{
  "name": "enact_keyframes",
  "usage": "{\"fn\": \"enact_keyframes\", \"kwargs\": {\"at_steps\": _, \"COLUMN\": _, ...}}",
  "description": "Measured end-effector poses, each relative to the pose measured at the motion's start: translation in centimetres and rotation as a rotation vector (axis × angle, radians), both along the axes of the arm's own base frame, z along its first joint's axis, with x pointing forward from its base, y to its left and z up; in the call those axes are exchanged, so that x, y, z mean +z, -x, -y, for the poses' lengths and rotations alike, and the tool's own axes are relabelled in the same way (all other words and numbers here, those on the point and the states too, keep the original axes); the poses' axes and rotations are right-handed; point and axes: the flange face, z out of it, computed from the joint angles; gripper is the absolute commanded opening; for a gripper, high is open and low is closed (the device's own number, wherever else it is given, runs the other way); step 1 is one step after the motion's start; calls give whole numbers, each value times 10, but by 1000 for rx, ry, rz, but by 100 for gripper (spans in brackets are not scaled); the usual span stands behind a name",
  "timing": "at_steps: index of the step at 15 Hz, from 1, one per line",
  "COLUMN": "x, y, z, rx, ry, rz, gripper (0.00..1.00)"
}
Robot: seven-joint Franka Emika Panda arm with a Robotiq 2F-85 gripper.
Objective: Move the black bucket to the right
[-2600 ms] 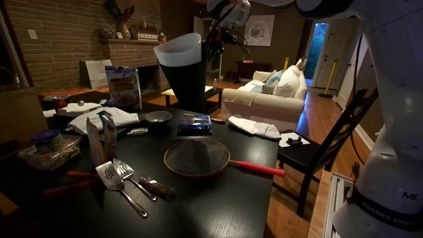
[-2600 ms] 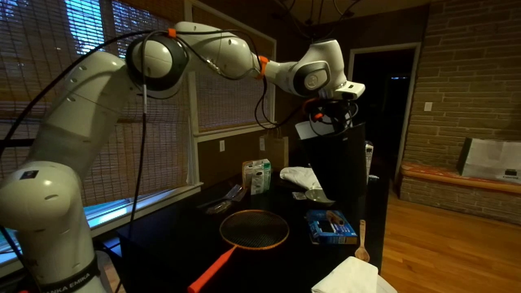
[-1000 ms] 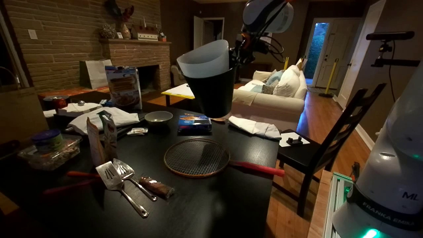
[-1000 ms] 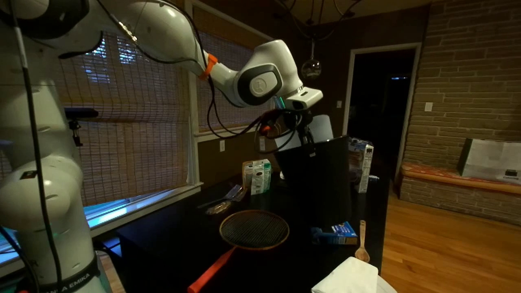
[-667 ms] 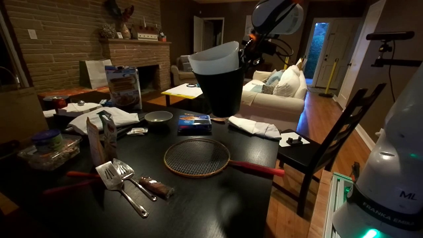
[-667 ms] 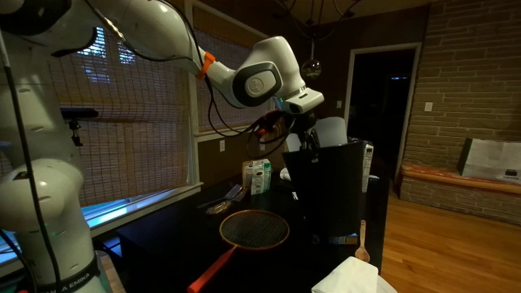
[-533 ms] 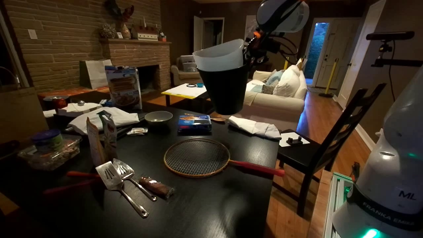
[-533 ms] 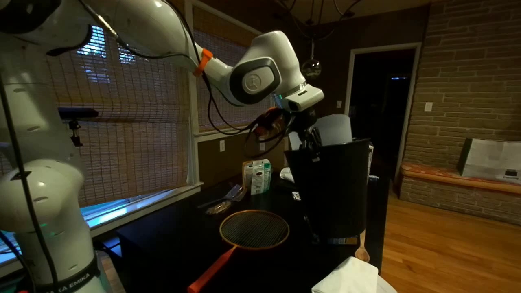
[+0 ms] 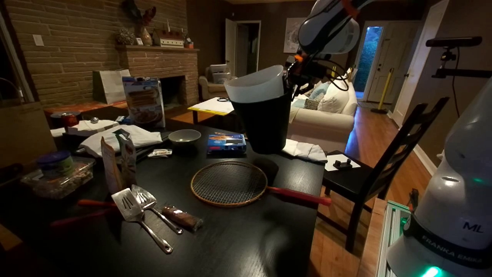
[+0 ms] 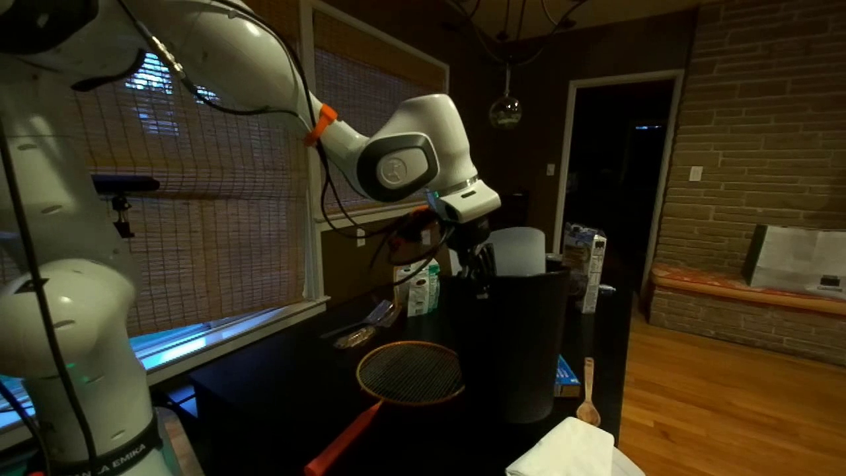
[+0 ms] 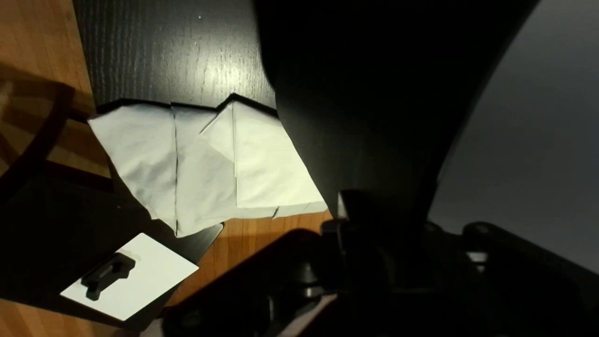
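Observation:
The black bucket hangs over the black table with its pale whitish rim band on top, slightly tilted. It also shows in an exterior view, and its dark side fills much of the wrist view. My gripper is shut on the bucket's upper wall, at the rim; in an exterior view a finger lies on the outside of the wall. In the wrist view the fingers pinch the wall but are very dark. The bucket's base looks a little above the table, between the racket and the folded white cloth.
A racket with a red handle lies beside the bucket. A folded white cloth is at the table's edge. A blue box, a bowl and a wooden spoon are near. A black chair stands beyond the edge.
The gripper carries the bucket rightwards in an exterior view from 2.6 s ago. In the last half second, bucket and gripper have come down towards the table. The bucket looks less tilted.

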Motion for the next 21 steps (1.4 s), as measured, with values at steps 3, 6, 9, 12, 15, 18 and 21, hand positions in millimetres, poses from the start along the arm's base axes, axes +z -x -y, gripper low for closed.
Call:
{"fn": "enact_keyframes", "kwargs": {"at_steps": 3, "x": -17, "y": 0, "z": -16, "rx": 5, "ry": -20, "rz": -26, "gripper": 2}}
{"fn": "enact_keyframes", "kwargs": {"at_steps": 6, "x": -33, "y": 7, "z": -21, "rx": -25, "ry": -48, "rz": -25, "gripper": 2}}
{"fn": "enact_keyframes", "kwargs": {"at_steps": 9, "x": -45, "y": 14, "z": -21, "rx": -91, "ry": -98, "rz": 50, "gripper": 2}}
{"fn": "enact_keyframes", "kwargs": {"at_steps": 12, "x": -49, "y": 18, "z": -16, "rx": -146, "ry": -116, "rz": 123, "gripper": 2}}
{"fn": "enact_keyframes", "kwargs": {"at_steps": 15, "x": -56, "y": 21, "z": -10, "rx": -184, "ry": -129, "rz": 142, "gripper": 2}}
{"fn": "enact_keyframes", "kwargs": {"at_steps": 18, "x": -64, "y": 20, "z": -8, "rx": -209, "ry": -149, "rz": 151, "gripper": 33}}
{"fn": "enact_keyframes", "kwargs": {"at_steps": 21, "x": -67, "y": 17, "z": -10, "rx": -211, "ry": -163, "rz": 162, "gripper": 47}}
